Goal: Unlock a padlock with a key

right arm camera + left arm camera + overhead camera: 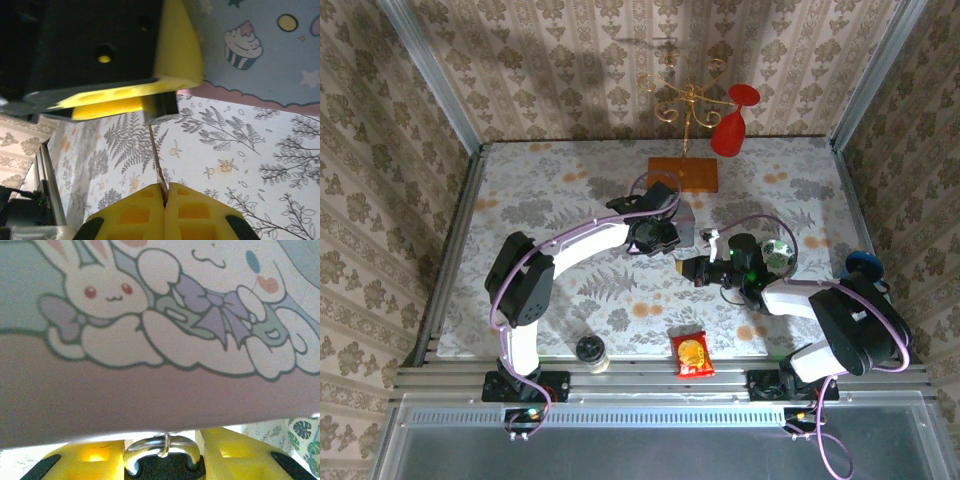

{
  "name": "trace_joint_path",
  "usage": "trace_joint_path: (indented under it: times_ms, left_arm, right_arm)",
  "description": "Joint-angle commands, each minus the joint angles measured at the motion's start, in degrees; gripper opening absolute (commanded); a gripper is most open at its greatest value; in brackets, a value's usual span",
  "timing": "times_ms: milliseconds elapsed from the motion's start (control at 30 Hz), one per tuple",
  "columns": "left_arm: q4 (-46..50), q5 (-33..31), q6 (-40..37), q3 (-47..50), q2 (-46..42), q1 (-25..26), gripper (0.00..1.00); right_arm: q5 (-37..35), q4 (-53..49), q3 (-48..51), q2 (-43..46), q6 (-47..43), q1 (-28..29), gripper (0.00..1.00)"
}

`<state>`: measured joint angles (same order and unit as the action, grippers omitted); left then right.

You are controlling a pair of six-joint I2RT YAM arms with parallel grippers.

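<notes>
Yellow-fingered left gripper [162, 460], clamped from both sides on the padlock [145, 447]. The lock's silver shackle, threaded with a thin wire ring [164, 444], shows between the two fingers, close against the edge of the tin [160, 315], a pale box printed with a white rabbit and bows.

Right wrist view: the right gripper [165, 192] has its jaws pressed together on the key [156, 160], seen edge-on as a thin blade. The blade's tip meets the dark body of the padlock, which appears as a small black block beside one yellow finger of the left gripper. Whether the tip has entered the keyhole cannot be told. The tin, here showing a cupcake print, lies just behind the lock on the floral table [240, 150].

Top view: both arms converge near the table's middle, with the tin beside the left gripper. Near the front edge lie a red snack packet [692, 355] and a small jar [592, 352], well apart from the grippers. An orange board [682, 175] and a gold stand [690, 100] bearing a red glass [732, 125] are at the far side
</notes>
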<state>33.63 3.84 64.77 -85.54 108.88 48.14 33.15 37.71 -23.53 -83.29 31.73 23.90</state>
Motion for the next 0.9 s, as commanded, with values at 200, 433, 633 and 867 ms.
trace_joint_path:
  times_ms: [200, 433, 633, 867]
  left_arm:
    - [-0.44, -1.65, 1.49, -1.11, -3.67, -0.91, 0.00]
    - [-2.31, -0.94, 2.81, -0.40, -4.02, -0.81, 0.00]
    - [-3.02, -0.50, 3.25, -0.24, -4.10, -0.86, 0.00]
    - [-3.39, 0.29, 3.09, -0.11, -3.85, -0.86, 0.00]
  right_arm:
    - [7.56, 7.39, 0.57, -2.52, 0.51, -2.19, 0.00]
    - [8.05, 12.30, 0.55, -6.88, 2.84, -2.19, 0.00]
    - [7.83, 16.54, 0.42, -10.60, 4.55, -2.19, 0.00]
    - [7.09, 18.35, 0.47, -11.90, 4.84, -2.21, 0.00]
